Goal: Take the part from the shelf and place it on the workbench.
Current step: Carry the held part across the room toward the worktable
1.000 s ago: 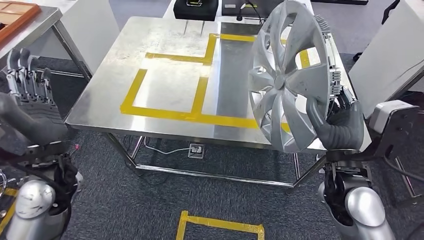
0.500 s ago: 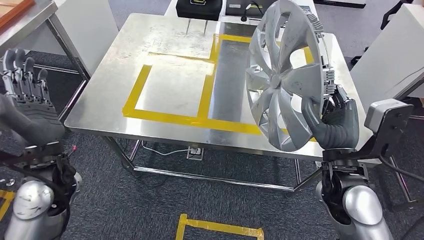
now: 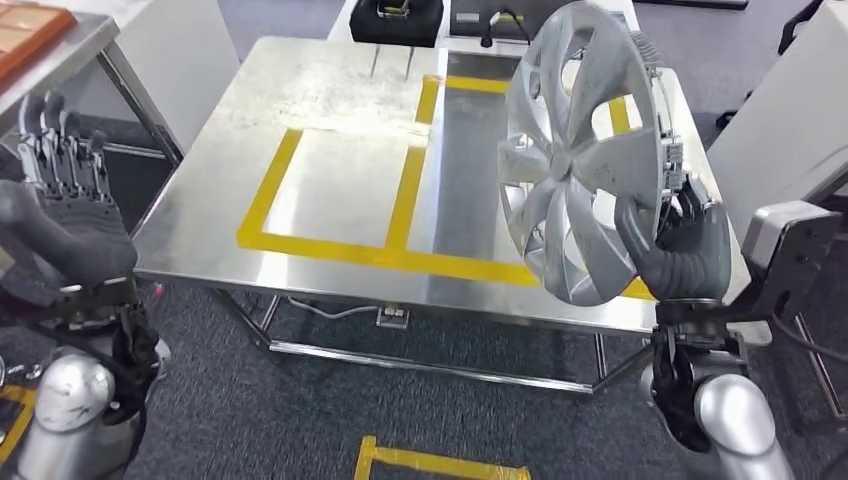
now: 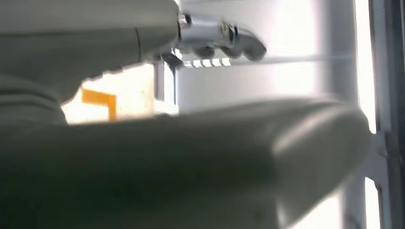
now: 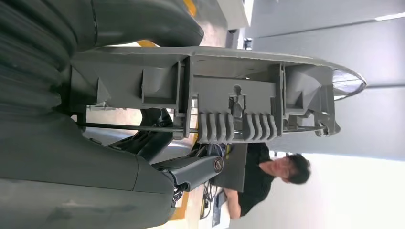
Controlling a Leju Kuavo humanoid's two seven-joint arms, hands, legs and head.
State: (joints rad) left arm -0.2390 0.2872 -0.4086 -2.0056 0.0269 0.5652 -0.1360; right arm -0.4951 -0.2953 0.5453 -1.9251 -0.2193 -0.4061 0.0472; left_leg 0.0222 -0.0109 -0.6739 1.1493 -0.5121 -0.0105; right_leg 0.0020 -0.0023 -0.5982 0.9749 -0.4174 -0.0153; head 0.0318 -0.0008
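The part is a silver wheel cover with curved spokes. My right hand grips its lower rim and holds it upright, on edge, over the right side of the steel workbench. Close up in the right wrist view, the wheel cover's ribbed grey back and clips run across, with my thumb and fingers clamped on the rim. My left hand is raised left of the bench, fingers straight and apart, holding nothing. The left wrist view is a blur of its thumb and fingers.
Yellow tape marks rectangles on the bench top. A black box stands at the far edge. A second table stands at the left, a white cabinet at the right. A person sits beyond the bench. Yellow tape marks the floor.
The whole view has shifted slightly and the bench looks a little closer. The wheel cover stays upright in my right hand, and my left hand keeps its raised pose.
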